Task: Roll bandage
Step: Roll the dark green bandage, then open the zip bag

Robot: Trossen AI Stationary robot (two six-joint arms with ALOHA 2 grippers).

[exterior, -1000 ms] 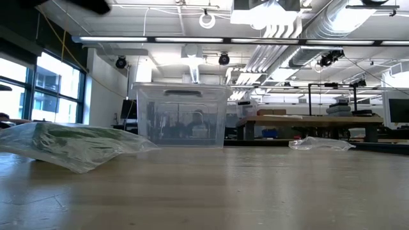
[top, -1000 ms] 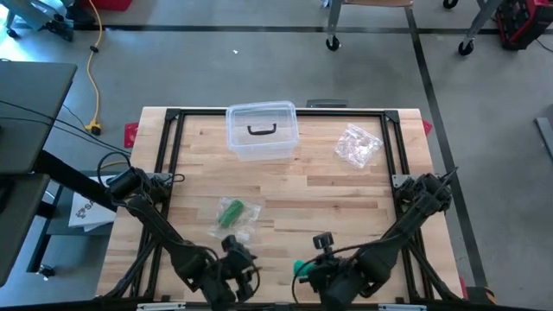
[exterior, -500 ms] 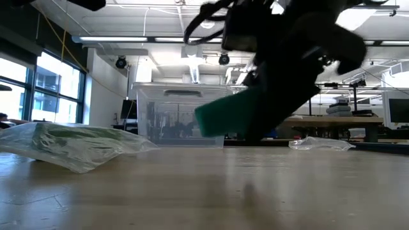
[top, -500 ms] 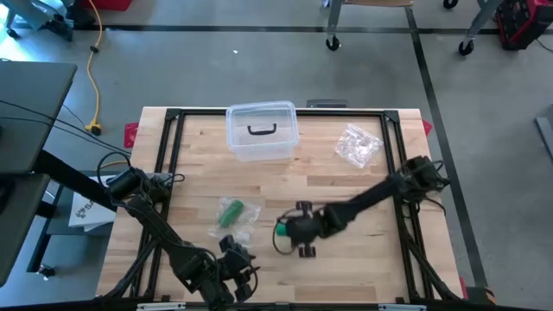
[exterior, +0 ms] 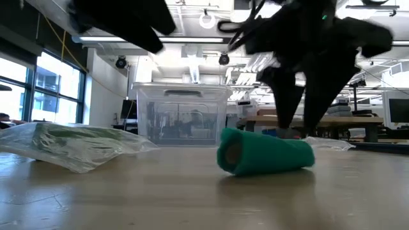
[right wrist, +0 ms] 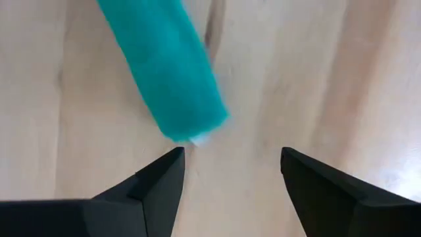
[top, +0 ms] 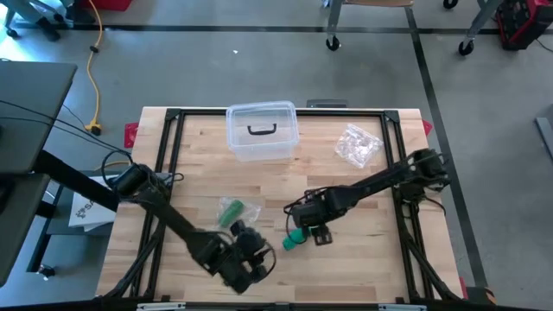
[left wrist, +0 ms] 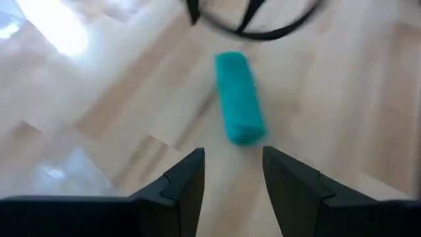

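A teal bandage roll [top: 296, 238] lies on its side on the wooden table near the middle [exterior: 265, 156]. My right gripper [right wrist: 230, 174] stands open just above and beside one end of the roll [right wrist: 164, 72], pointing down and touching nothing. In the low view its fingers [exterior: 284, 105] stand behind the roll. My left gripper [left wrist: 233, 178] is open with nothing between its fingers. It sits near the table's front edge [top: 259, 248], a little left of the roll [left wrist: 239, 115].
A clear bag holding a green roll [top: 232, 213] lies left of the bandage. A clear lidded box [top: 262, 130] stands at the far middle. Crumpled clear plastic [top: 357, 144] lies at the far right. Black frame rails run along the table's sides.
My right gripper has carried the teal roll from the near edge toward the table's middle and down. It has then opened and let go, and the roll now lies on the table. My left gripper has swung toward the right, toward the roll.
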